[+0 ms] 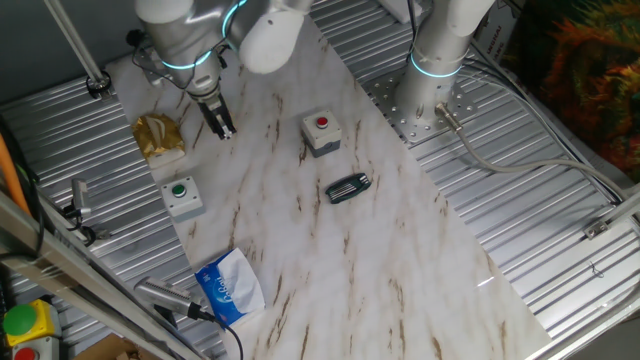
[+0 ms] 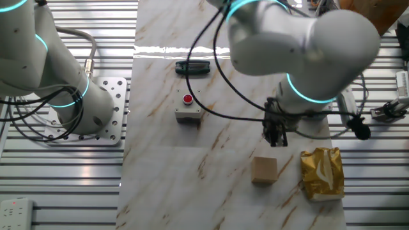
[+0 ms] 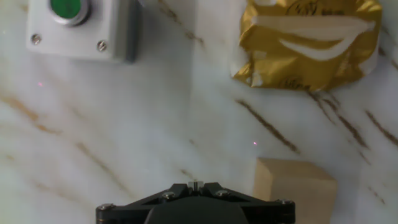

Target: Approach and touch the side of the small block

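Note:
The small block point(image 2: 264, 170) is a pale tan wooden cube on the marble tabletop. It also shows in the hand view point(image 3: 295, 186) at the lower right. In one fixed view the arm hides it. My gripper point(image 2: 276, 142) hangs just beyond the block and a little to its right, apart from it. Its fingers are pressed together with nothing between them. In the hand view the gripper point(image 3: 196, 184) sits at the bottom middle, with the block just to its right. In one fixed view the gripper point(image 1: 222, 129) points down beside the gold wad.
A crumpled gold wad point(image 2: 321, 173) point(image 3: 310, 43) point(image 1: 158, 137) lies next to the block. A grey green-button box point(image 3: 81, 28) point(image 1: 182, 196), a red-button box point(image 2: 188, 108) point(image 1: 321, 133), a black comb-like object point(image 1: 348, 188) and a blue packet point(image 1: 228, 287) lie on the marble. A second arm's base point(image 1: 430, 90) stands at the edge.

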Controlling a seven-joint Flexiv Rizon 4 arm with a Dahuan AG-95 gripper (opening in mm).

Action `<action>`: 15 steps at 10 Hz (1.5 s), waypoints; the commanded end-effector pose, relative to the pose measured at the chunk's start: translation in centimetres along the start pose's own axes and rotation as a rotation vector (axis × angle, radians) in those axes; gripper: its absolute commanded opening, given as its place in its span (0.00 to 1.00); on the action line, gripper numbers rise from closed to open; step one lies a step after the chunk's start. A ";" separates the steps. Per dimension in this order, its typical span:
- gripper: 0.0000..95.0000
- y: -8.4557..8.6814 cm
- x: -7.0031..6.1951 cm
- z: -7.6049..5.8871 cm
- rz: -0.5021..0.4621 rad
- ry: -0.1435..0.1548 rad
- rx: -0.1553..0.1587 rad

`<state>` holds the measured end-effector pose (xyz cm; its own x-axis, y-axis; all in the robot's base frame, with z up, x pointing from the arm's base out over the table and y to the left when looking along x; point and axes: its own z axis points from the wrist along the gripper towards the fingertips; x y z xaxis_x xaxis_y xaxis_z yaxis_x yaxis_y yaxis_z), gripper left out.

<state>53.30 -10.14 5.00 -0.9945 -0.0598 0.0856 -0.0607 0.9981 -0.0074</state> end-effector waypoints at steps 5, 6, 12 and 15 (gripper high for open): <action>0.00 -2.6 0.0 0.7 -0.014 -0.010 0.001; 0.00 -2.7 0.0 0.7 -0.016 -0.011 0.001; 0.00 -2.7 0.0 0.7 -0.021 -0.030 -0.007; 0.00 -2.7 -0.1 0.7 -0.020 -0.026 -0.003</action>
<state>53.30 -12.91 4.38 -0.9951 -0.0782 0.0597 -0.0787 0.9969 -0.0054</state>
